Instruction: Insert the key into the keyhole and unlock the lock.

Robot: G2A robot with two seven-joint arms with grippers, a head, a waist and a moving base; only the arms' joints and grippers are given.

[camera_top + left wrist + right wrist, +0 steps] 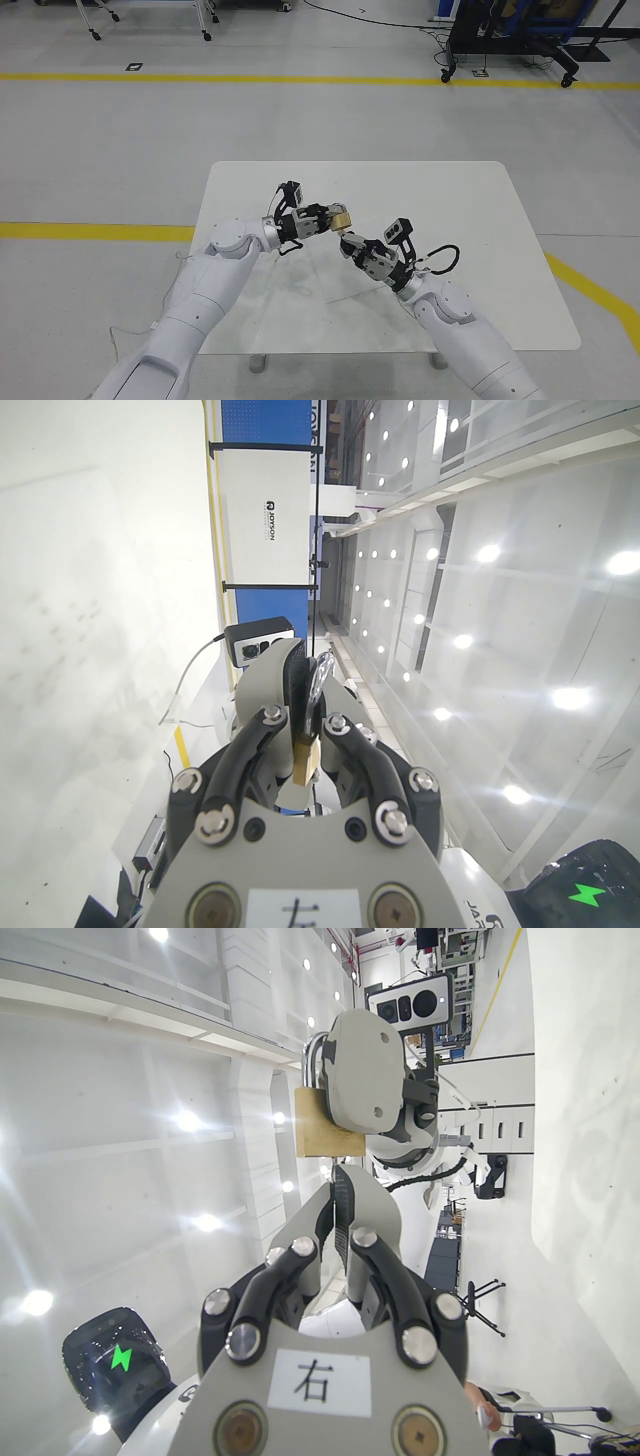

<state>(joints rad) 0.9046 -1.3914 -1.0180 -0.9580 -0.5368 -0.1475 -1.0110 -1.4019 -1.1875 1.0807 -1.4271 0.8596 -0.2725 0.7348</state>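
Left gripper (314,700) jaws were clamped on the padlock (306,764), one pad on each flat brass face. The steel shackle (320,672) ran on between the fingers, and part of the brass body stuck out beyond them. The padlock was held clear of the white table (470,210), over its middle.

Right gripper (336,1188) jaws were pressed almost together, pinching the key (334,1159). Only a short stub of the key showed, between the fingertips and the padlock's bottom face. The stub met that face at the end opposite the shackle. Couldn't tell how far in it sat, or whether it was seated at all.

The right gripper's tip was just beside the padlock, in line with the body. The left gripper came at the padlock from the side, so the two grippers met there at an angle.
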